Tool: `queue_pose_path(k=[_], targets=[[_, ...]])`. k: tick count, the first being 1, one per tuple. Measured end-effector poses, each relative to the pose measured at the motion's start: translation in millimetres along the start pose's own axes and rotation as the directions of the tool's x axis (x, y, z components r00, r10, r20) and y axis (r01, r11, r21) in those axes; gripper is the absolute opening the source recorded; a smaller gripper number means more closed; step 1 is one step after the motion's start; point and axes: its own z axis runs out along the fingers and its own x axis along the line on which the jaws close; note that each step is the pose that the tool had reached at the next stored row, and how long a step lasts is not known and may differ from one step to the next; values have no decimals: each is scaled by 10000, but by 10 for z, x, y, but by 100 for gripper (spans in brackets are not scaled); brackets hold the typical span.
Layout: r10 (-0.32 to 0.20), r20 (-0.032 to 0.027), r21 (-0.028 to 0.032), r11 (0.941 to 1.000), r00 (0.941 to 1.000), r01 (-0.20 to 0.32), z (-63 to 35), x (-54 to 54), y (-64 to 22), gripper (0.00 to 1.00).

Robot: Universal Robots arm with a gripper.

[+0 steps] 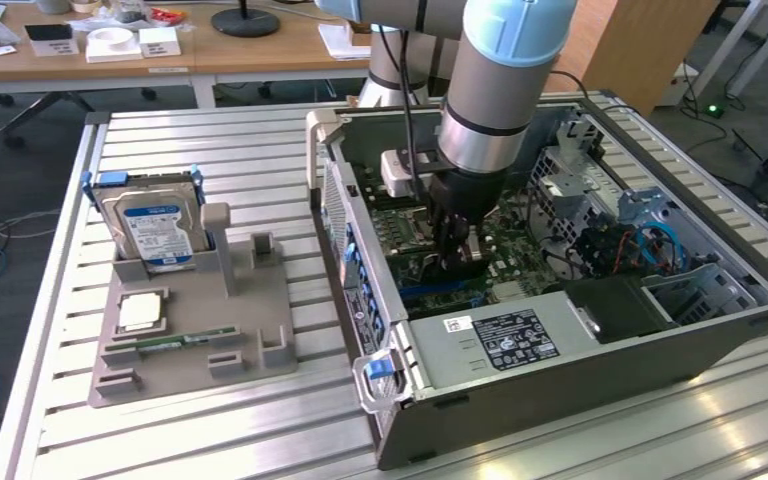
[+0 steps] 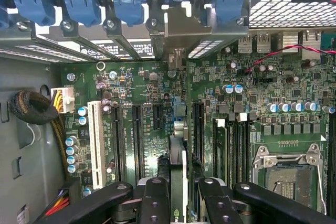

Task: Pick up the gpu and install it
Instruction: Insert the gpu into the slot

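Observation:
My gripper (image 1: 459, 258) reaches down into the open computer case (image 1: 558, 400), over the green motherboard (image 1: 524, 255). In the wrist view the gpu (image 2: 178, 169) stands edge-on between my black fingers (image 2: 155, 199), and the gripper (image 2: 184, 199) is shut on it. The card runs along the row of black expansion slots (image 2: 137, 140). Its silver end bracket (image 2: 179, 32) reaches the rear slot openings with blue clips (image 2: 127, 1). Whether its lower edge sits in a slot I cannot tell.
On the exterior view's left, a grey holder (image 1: 244, 335) carries a silver hard drive (image 1: 155, 225), a square chip (image 1: 140, 312) and a slim green RAM stick (image 1: 187, 340). Inside the case are the power supply (image 1: 511, 340), a drive cage (image 1: 584, 185), the CPU socket (image 2: 286, 174) and a cable bundle (image 2: 31, 106).

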Motion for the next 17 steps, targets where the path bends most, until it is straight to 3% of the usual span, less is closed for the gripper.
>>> queue_pose_path(k=[17], targets=[[-85,3,6,10000,10000,85,0,4,3,26]])
